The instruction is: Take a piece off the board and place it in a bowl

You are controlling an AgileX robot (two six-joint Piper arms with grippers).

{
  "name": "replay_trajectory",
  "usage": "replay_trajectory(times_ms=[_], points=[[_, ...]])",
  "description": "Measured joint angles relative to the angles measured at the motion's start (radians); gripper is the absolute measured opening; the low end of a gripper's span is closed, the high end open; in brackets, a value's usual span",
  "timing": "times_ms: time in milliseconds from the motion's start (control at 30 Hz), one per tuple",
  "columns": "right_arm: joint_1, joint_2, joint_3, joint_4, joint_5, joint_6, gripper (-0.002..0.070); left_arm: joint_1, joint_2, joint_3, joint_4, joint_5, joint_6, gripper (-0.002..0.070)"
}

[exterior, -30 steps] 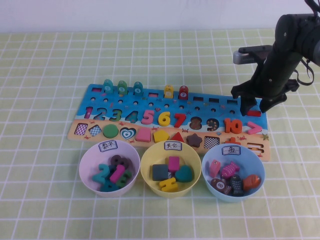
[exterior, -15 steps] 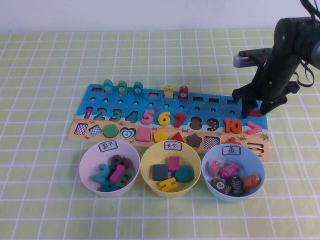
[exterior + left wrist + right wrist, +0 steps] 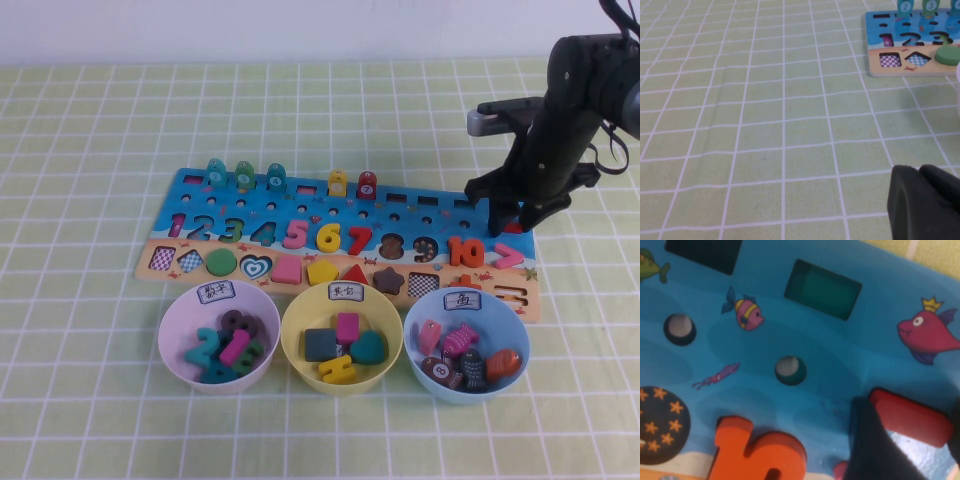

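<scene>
The red bar piece (image 3: 514, 228) lies in its slot at the right end of the board (image 3: 300, 200), above the pink ">". My right gripper (image 3: 518, 217) is lowered onto the board with its fingers open, one at each end of the bar. In the right wrist view the bar (image 3: 912, 416) sits between the dark fingers (image 3: 867, 440) on the blue board (image 3: 765, 340). The yellow bowl (image 3: 291, 325) stands in front of the board's middle and holds several shape pieces. My left gripper (image 3: 927, 200) is shut and empty over bare cloth, left of the board (image 3: 910, 70).
A lilac bowl (image 3: 170, 325) with number pieces stands left of the yellow bowl. A light blue bowl (image 3: 415, 320) with fish pieces stands to its right. An orange "10" (image 3: 465, 250) sits just in front of the right gripper. The green checked cloth (image 3: 100, 130) covers the table.
My right gripper has come down a little onto the board's right end, and its fingers now hide most of the red bar. The bowls and the other pieces have not moved.
</scene>
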Motion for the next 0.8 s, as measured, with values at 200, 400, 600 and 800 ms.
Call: replay_trajectory(times_ms=[200,400,600,800], points=[[0.0,0.0,-0.013,-0.013,0.023,0.0,0.0282,0.0,0.0,0.0,0.0,0.0,0.0,-0.0005],[0.0,0.0,-0.084,-0.023,0.047,0.0,0.0282,0.0,0.0,0.0,0.0,0.0,0.0,-0.0005],[0.0,0.0,-0.166,-0.023,0.053,0.0,0.0282,0.0,0.0,0.0,0.0,0.0,0.0,-0.0005],[0.04,-0.027,-0.176,-0.021,0.055,-0.036,0.0282,0.0,0.0,0.0,0.0,0.0,0.0,-0.0005]])
